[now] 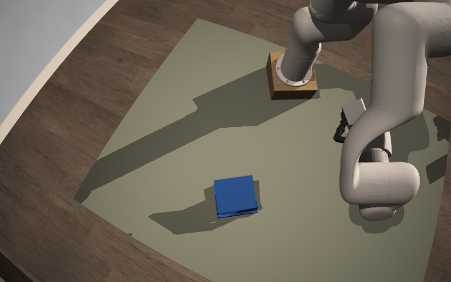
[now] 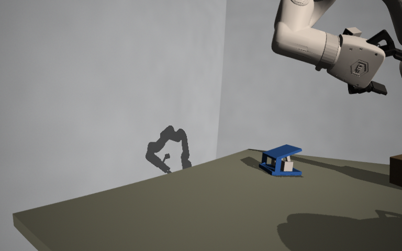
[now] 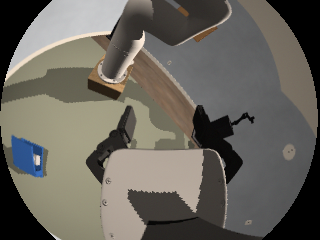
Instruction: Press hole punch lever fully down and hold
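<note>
The gripper hangs in the air with its two black fingers spread fully apart and nothing between them. In the exterior view the gripper sits high above the table, its body tilted and its fingers pointing away toward the arm's own side. No object lies near the fingers; only open air and the table's shadowed surface sit below them.

Behind the hand, the pale arm folds back on itself, its elbow bulging out over the olive table top. Beyond the fingers the arm's foot stands on a brown wooden base block, bolted through a round flange.

The blue hole punch rests well apart from the hand, out on the table top with a clear stretch between the two. In the exterior view the hole punch stands upright on its flat base, its lever raised and slanting upward over pale blocks inside. Nothing touches it.

Wooden flooring surrounds the table, with a grey wall behind.
</note>
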Controlling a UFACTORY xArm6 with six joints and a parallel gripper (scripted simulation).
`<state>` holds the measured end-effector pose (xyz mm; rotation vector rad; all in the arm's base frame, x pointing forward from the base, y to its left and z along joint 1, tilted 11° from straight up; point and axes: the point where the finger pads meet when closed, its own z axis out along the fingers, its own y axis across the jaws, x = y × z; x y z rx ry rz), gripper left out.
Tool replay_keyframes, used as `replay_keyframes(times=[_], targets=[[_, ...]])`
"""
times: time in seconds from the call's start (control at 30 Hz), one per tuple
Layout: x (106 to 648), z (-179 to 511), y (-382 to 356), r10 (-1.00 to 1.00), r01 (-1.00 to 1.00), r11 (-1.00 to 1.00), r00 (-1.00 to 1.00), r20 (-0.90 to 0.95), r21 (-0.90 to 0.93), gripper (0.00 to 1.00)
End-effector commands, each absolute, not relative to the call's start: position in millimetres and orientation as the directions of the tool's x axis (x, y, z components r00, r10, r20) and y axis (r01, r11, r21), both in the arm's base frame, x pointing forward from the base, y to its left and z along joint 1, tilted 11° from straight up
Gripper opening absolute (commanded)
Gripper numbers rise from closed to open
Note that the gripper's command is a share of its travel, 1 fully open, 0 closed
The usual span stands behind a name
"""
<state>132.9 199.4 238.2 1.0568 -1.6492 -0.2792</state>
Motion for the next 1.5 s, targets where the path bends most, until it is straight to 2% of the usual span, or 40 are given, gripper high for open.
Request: replay_keyframes(times=[0.0, 0.7, 1.03, 1.1, 1.17, 1.23, 1.47], targets=[[133.3, 238.9, 199.7, -0.753, -0.494, 0.572, 0.000, 0.658, 0.655, 1.00], [140.4, 230.8, 198.6, -0.766, -0.501, 0.571, -0.040, 0.642, 0.650, 1.00], [212.8, 172.2, 179.0, -0.810, -0.576, 0.585, -0.368, 0.458, 0.571, 1.00], [212.8, 172.2, 179.0, -0.810, -0.576, 0.585, -0.368, 0.458, 0.571, 1.00], [240.5, 157.2, 167.0, -0.800, -0.602, 0.600, -0.463, 0.382, 0.527, 1.00], [244.0, 155.6, 165.3, -0.798, -0.605, 0.602, -0.473, 0.373, 0.520, 1.00], [306.3, 134.0, 126.8, -0.745, -0.648, 0.655, -0.638, 0.194, 0.389, 1.00]])
